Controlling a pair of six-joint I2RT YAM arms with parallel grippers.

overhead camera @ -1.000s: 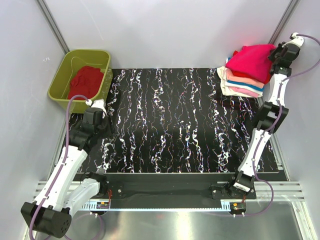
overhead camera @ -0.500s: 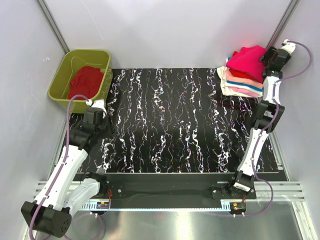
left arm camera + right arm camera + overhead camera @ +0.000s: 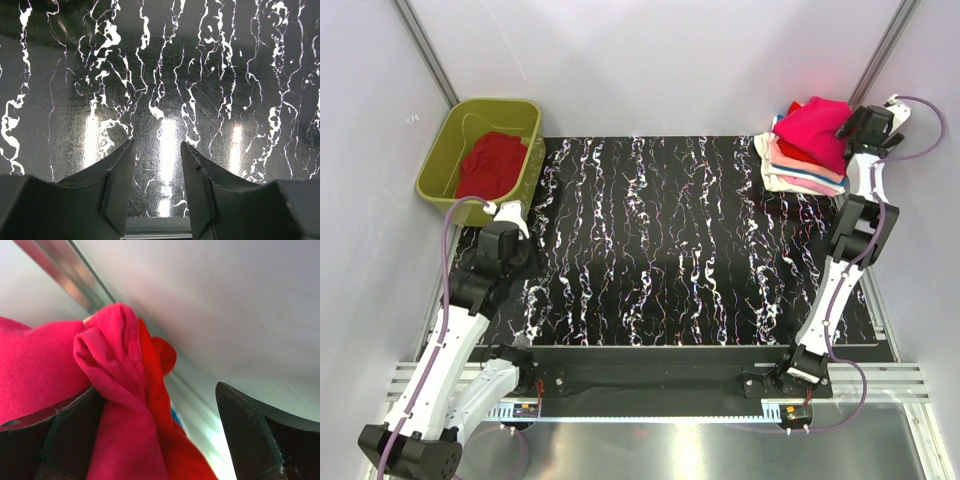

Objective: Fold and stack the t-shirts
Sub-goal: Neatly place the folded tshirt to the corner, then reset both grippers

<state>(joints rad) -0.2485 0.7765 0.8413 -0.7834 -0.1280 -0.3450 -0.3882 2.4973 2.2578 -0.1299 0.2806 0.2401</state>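
A stack of folded t-shirts (image 3: pixel 798 165) in pale pink, white and red lies at the mat's back right corner, with a magenta t-shirt (image 3: pixel 812 125) on top. My right gripper (image 3: pixel 848 126) hangs at that shirt's right edge, jaws wide open. In the right wrist view a bunched magenta fold (image 3: pixel 117 385) leans against the left finger (image 3: pixel 65 432), with red cloth (image 3: pixel 165 405) beside it and nothing pinched. Another red t-shirt (image 3: pixel 490 163) lies crumpled in the green tub (image 3: pixel 448 140). My left gripper (image 3: pixel 157 142) hovers open over bare mat near the tub.
The black white-veined mat (image 3: pixel 670 240) covers the table. Grey walls close in the cell, and a metal post (image 3: pixel 65 275) stands right behind the stack. The tub sits at the mat's back left corner, just beyond the left arm (image 3: pixel 470 290).
My right gripper has opened and let go of the magenta t-shirt, which has dropped onto the stack. The right wrist has sunk towards the stack. The left arm has shifted slightly.
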